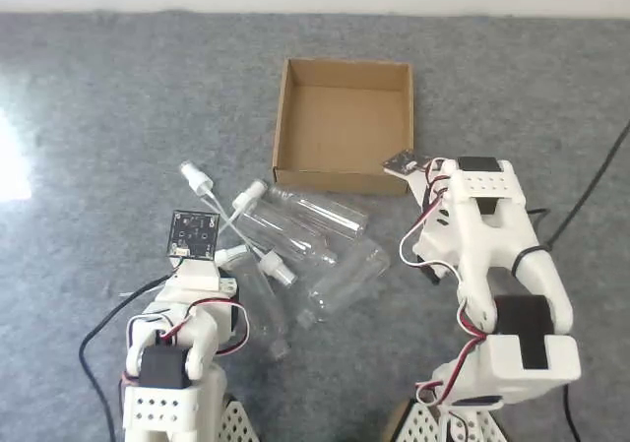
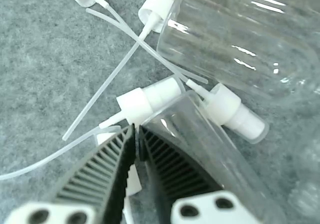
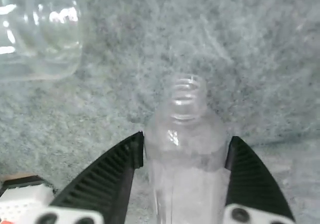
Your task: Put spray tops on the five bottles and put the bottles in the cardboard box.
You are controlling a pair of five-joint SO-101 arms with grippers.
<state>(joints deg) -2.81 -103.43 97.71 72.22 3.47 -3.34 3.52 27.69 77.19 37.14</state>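
Observation:
My right gripper is part open around a clear bottle; its bare threaded neck points away over the carpet. My left gripper is shut, its tips against a white spray top and the end of a thin dip tube. The tube is not pinched. Several clear bottles lie in a heap between the arms, with loose spray tops among them. The cardboard box stands open behind the heap, with nothing in it.
Grey carpet covers the table. The right arm stands close to the box's front right corner. A second spray top lies against a bottle by my left gripper. Black cables run along the right and lower left edges.

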